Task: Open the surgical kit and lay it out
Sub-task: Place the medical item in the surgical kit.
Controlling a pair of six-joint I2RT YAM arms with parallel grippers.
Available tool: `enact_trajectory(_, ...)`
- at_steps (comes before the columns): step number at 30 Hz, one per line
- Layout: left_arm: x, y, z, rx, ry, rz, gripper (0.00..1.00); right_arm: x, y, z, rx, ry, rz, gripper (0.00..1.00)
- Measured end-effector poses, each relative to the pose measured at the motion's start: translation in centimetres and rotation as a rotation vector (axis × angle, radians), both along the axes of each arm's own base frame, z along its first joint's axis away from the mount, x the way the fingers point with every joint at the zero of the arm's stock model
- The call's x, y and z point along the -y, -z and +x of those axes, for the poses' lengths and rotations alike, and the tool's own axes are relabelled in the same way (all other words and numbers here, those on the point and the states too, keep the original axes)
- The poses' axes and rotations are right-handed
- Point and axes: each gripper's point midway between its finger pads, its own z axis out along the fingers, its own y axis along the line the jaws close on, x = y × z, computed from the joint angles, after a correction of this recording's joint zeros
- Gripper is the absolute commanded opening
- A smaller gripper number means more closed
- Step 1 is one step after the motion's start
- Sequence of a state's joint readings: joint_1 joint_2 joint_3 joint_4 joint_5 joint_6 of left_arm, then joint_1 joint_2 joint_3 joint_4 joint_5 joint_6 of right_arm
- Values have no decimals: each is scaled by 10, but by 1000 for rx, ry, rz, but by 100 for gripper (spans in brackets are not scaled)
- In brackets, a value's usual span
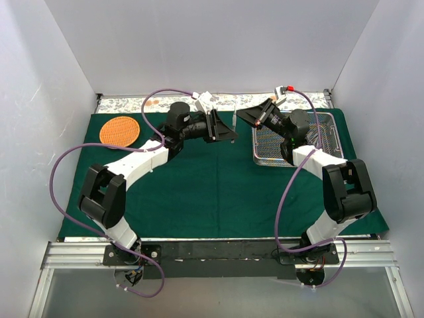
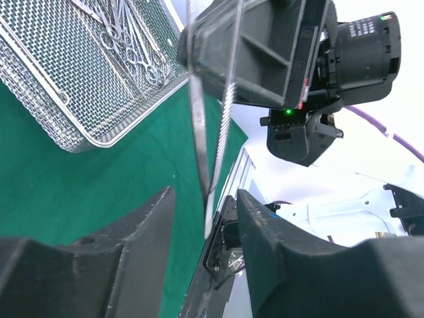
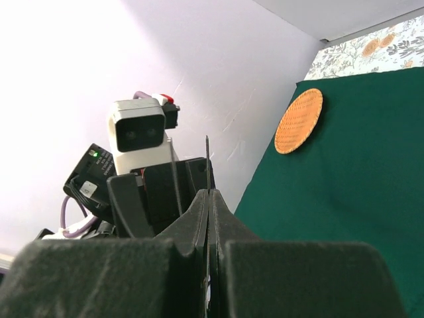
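The dark green cloth (image 1: pixel 212 192) lies spread over the table. The silver mesh tray (image 1: pixel 291 163) stands on it at the back right, and in the left wrist view the tray (image 2: pixel 53 126) holds several steel instruments (image 2: pixel 129 46). My right gripper (image 1: pixel 246 117) is shut on steel tweezers (image 1: pixel 235 118), held above the cloth between the two arms. In the right wrist view one thin blade (image 3: pixel 207 162) pokes out of the shut right gripper (image 3: pixel 209 195). My left gripper (image 2: pixel 205 205) is open. Its fingers (image 2: pixel 156 218) stand on either side of the tweezers' (image 2: pixel 196 119) lower ends, with gaps showing.
A round woven orange mat (image 1: pixel 120 130) sits on the cloth at the back left, also seen in the right wrist view (image 3: pixel 299 121). White walls close in the table on three sides. A patterned strip runs along the back edge.
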State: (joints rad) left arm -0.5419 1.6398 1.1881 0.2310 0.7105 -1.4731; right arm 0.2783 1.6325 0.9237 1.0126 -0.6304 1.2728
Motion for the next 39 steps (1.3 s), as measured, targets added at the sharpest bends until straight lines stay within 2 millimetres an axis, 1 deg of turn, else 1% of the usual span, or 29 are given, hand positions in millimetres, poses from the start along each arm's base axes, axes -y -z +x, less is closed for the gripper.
enact_trajectory(1,1,1,0,-2,5,0,34,0,-1,0,2,1,4,1)
enact_trajectory(2,2,3,0,-5,7,2,23,0,-1,0,3,1,4,1)
enact_trajectory(4,3,6,-1,-12,12,5,14,-2,1,0,-2,-2,5,1)
enact_trajectory(5,4,8,-1,-14,15,7,5,-2,1,0,-3,-3,5,1)
enact_trajectory(8,4,8,-1,-10,18,7,0,-2,3,1,-7,-3,3,1)
enact_trajectory(9,4,8,-1,-9,18,6,0,-2,3,1,-6,-3,3,1)
enact_trajectory(11,4,9,-1,-7,19,11,0,-2,3,1,-2,-4,2,19)
enact_trajectory(12,3,10,-1,-3,18,15,0,-3,3,1,-3,-4,2,27)
enact_trajectory(13,3,11,0,3,16,22,0,-3,4,1,4,-4,-3,40)
enact_trajectory(15,1,16,1,18,7,43,0,-2,7,2,9,-2,-15,52)
enact_trajectory(16,0,17,2,27,3,54,0,0,11,4,9,3,-23,62)
enact_trajectory(18,-5,20,1,46,-12,82,0,5,20,6,3,12,-42,70)
enact_trajectory(19,-10,24,2,48,-27,101,0,9,25,7,-1,15,-52,76)
enact_trajectory(20,-15,26,4,49,-42,118,0,13,31,7,1,17,-71,79)
enact_trajectory(22,-32,38,12,41,-100,176,0,23,44,11,-7,31,-117,84)
enact_trajectory(24,-55,50,27,34,-180,247,0,35,59,16,-12,63,-187,88)
enact_trajectory(25,-69,60,36,29,-232,299,0,41,68,18,-27,81,-232,89)
enact_trajectory(28,-107,86,54,14,-357,450,0,64,97,25,-94,170,-419,91)
enact_trajectory(31,-139,114,62,-27,-434,618,0,84,111,27,-132,245,-621,93)
enact_trajectory(33,-155,131,72,-56,-462,712,0,96,117,23,-145,280,-728,93)
enact_trajectory(35,-172,151,83,-88,-491,810,0,111,127,12,-164,310,-850,93)
enact_trajectory(39,-206,186,97,-159,-523,983,0,132,140,-5,-189,330,-1004,93)
